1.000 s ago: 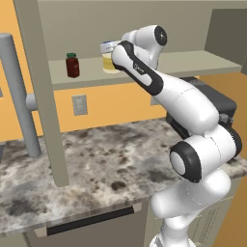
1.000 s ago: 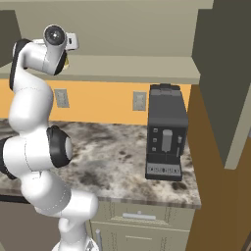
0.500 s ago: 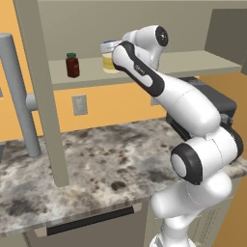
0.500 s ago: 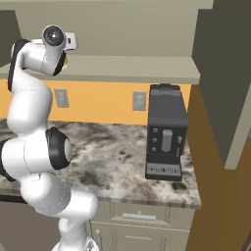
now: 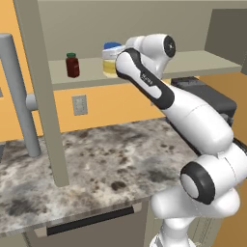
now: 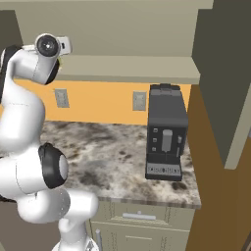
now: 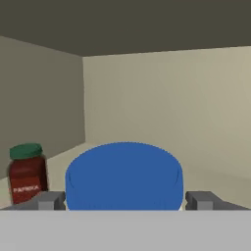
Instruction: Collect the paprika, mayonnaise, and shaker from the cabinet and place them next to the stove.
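Mayonnaise [image 7: 124,175]: still stood on the cabinet [image 5: 144,67] shelf, its blue lid seen between the finger tips.
Hand [image 7: 125,200]: fingers closed on either side of the jar, holding it.
Paprika [image 5: 73,65]: left on the same shelf, apart from the mayonnaise.
Shaker: not made out.
Tabletop [image 5: 106,159]: nothing delivered.
Progress: judged to be at the first pickup; all three placings remain.

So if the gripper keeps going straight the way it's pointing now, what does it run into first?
The back wall of the cabinet, with the mayonnaise in the grip. Its blue lid sits between the gripper fingertips, which already hold the jar, so it would move along with them. The paprika stands off to one side, out of the line.
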Available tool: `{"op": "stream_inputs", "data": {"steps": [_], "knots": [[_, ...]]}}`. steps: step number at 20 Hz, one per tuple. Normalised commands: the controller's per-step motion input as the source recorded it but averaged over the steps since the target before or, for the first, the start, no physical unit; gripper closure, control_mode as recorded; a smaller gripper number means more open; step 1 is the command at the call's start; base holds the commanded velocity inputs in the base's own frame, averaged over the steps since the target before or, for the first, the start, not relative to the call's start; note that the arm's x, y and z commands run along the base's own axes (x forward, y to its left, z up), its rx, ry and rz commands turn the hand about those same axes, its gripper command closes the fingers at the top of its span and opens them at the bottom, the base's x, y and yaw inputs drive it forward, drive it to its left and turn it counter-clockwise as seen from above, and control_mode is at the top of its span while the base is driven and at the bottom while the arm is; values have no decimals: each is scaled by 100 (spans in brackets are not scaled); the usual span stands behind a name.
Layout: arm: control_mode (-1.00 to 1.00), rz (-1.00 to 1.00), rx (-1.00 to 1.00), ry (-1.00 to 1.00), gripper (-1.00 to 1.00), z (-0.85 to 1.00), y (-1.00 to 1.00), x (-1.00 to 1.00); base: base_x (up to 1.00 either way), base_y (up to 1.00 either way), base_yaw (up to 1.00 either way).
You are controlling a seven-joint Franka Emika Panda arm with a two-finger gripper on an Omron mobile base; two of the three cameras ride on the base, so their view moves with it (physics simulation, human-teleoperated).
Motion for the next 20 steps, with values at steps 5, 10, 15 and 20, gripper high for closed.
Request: {"op": "stream_inputs", "data": {"steps": [5, 10, 15, 20], "knots": [[-100, 14, 0, -6, 100, 5, -9, -59, 0, 0, 0], [-100, 8, 0, 0, 100, 17, -40, -55, 0, 0, 0], [-100, 9, 0, -2, 100, 4, -51, -65, 0, 0, 0], [-100, 11, 0, -6, 100, 0, -47, -89, 0, 0, 0]]}}
